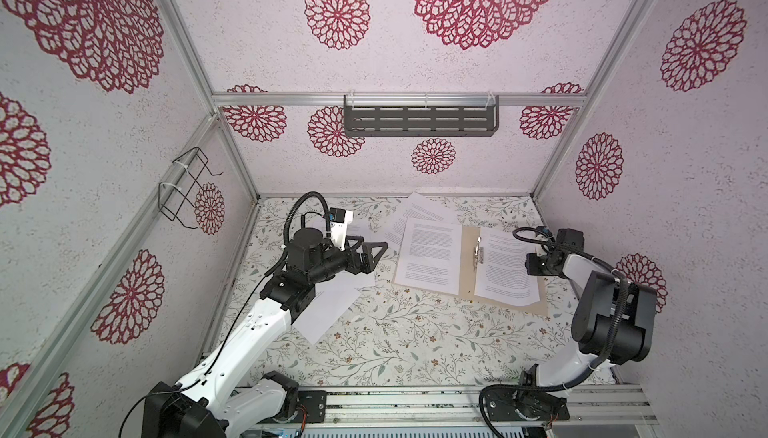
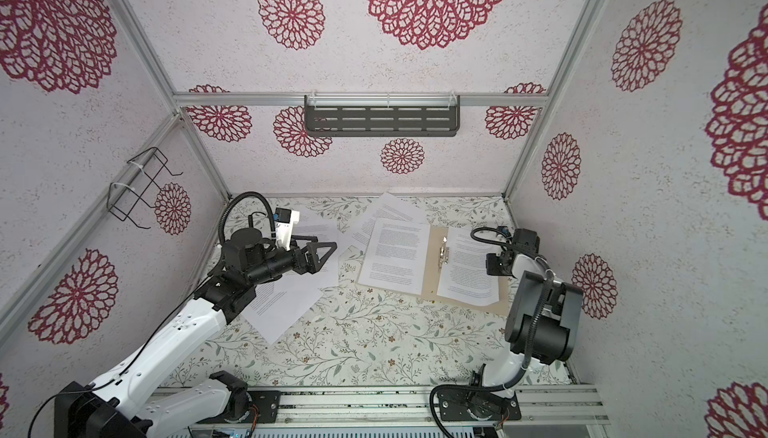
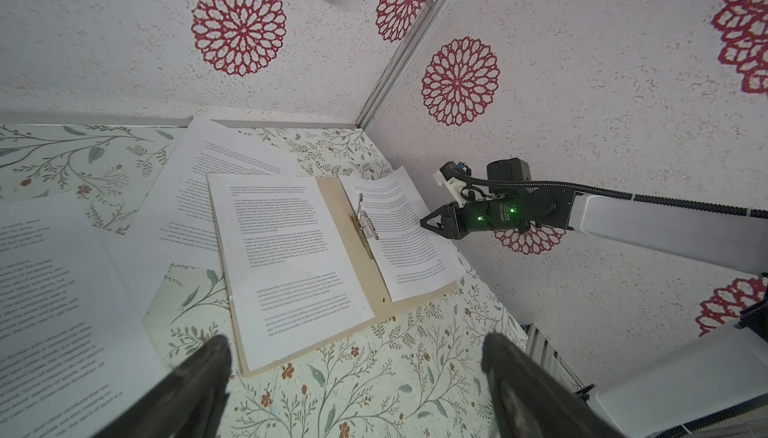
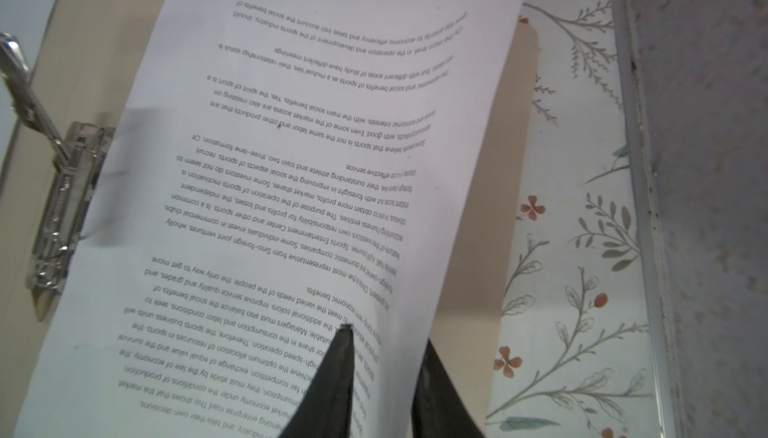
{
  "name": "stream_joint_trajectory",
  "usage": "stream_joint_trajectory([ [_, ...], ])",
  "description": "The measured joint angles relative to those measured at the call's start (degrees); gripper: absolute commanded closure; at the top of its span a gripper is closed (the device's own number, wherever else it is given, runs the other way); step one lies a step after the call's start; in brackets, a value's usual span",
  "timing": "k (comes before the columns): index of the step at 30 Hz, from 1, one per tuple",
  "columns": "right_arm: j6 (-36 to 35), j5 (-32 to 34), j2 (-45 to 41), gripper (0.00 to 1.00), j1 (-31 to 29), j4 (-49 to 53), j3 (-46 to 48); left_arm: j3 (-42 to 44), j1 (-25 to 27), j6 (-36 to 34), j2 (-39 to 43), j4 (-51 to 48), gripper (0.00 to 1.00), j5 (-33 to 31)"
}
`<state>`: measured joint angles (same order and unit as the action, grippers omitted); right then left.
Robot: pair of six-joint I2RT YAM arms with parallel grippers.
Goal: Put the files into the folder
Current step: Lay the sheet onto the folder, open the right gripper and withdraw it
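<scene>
Soft, even light fills both top views with faint shadows (the walls [image 1: 83,165] stretch at the edges). The right wrist view is dimmer, and near print on the sheet [image 4: 291,165] blurs.

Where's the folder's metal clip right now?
In both top views the metal clip lies by the spine of the open folder, right of the middle of the table, between the left-leaf sheet and the right-leaf sheet.

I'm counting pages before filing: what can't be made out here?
- Loose sheets by the left arm: the arm covers them in both top views; count unclear.
- Right claw: the sheet hides one tip in the right wrist view; grip unclear.
- Print: too small in top views.
</scene>
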<state>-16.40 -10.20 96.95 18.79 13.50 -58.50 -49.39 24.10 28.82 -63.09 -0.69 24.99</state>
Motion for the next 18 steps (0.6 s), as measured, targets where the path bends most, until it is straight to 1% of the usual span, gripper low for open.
stream_joint_trajectory([
  [1, 0.2, 0.2, 0.5, 0.28, 0.0, 0.0, -0.2, 0.0, 0.0, 0.0, 0.0, 0.0, 0.03, 0.0],
  [2, 0.4, 0.5, 0.9, 0.01, 0.0, -0.1, -0.4, 0.0, 0.0, 0.0, 0.0, 0.0, 0.03, 0.0],
  [11, 0.6, 3.2, 1.3, 0.01, -0.1, -0.3, -0.5, 0.0, -0.4, 0.0, 0.0, 0.0, 0.03, 0.0],
  [16, 1.7, 6.8, 1.2, 0.01, -0.1, -0.9, -0.5, 0.0, -0.7, 0.0, 0.0, 0.0, 0.03, 0.0],
  [18, 3.5, 8.8, 0.6, 0.01, -0.1, -1.1, -0.5, 0.0, -0.7, 0.1, 0.0, 0.0, 0.03, 0.0],
])
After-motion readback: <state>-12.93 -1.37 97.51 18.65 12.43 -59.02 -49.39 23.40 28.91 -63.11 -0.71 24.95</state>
